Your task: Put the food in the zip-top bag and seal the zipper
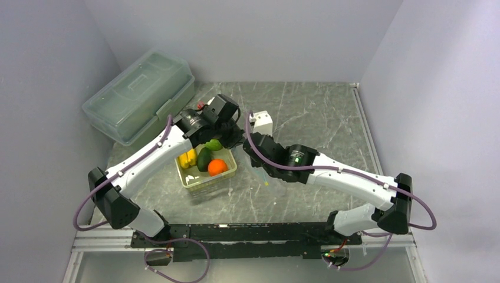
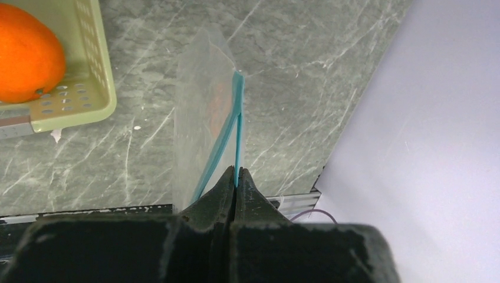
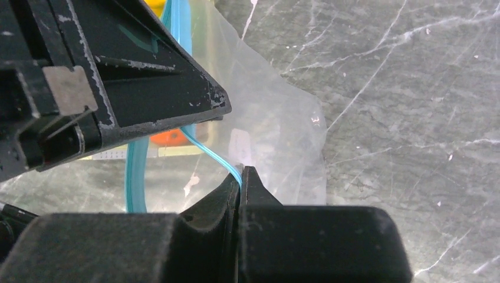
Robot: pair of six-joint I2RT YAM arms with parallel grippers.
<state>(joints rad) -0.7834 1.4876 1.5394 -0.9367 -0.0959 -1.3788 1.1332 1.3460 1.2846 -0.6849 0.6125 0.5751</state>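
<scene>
Grip: left gripper clamped on zipper, zip-top bag hanging just beyond its tips | right gripper pinched shut on zipper too | food sits in basket beside left gripper | next: part 2 lips evenly, without twisting.

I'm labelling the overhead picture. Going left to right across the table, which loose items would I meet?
Lidded storage box → perforated basket holding the food → small white block. Arms omitted: they overlap these.
</scene>
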